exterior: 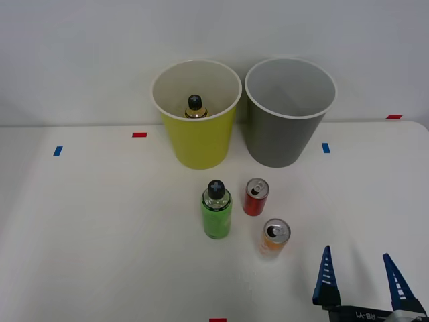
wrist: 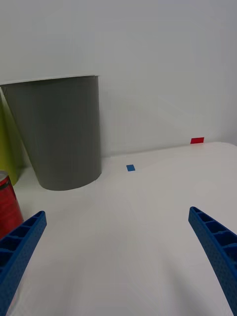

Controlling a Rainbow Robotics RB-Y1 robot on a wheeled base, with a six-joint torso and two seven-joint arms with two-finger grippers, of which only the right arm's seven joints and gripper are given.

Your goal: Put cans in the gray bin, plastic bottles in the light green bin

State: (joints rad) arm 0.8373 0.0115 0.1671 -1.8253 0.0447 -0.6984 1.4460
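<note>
One bottle is already sitting inside the light green bin (exterior: 198, 144), its black cap and yellowish shoulder (exterior: 195, 107) showing above the pale inner wall, so the sorting looks partly done. Three things are waiting on the white counter (exterior: 87, 228): the green bottle (exterior: 216, 210) standing upright in front of that bin, the red can (exterior: 255, 196) just beside it toward the robot's right, and the orange-and-white can (exterior: 273, 238) a little nearer the robot. The gray bin (exterior: 287, 127) is standing next to the light green one and looks empty as far as its inside shows.

The right hand (exterior: 362, 278) is hovering low at the near right of the counter with its blue ribbed fingers (exterior: 325, 275) spread wide apart, gripping nothing. It appears to be lining up for a fresh pick, and the orange-and-white can is the nearest candidate. That would call for moving forward and toward the robot's left until the fingers straddle the can, then closing and carrying it over the gray bin's white rim.

In the wrist view the red can (wrist: 9, 202) is cut off at the edge, and the light green bin (wrist: 7, 148) is showing as a mere sliver beside the gray bin (wrist: 59, 133). The floor of the gray bin is hidden by its own wall.
</note>
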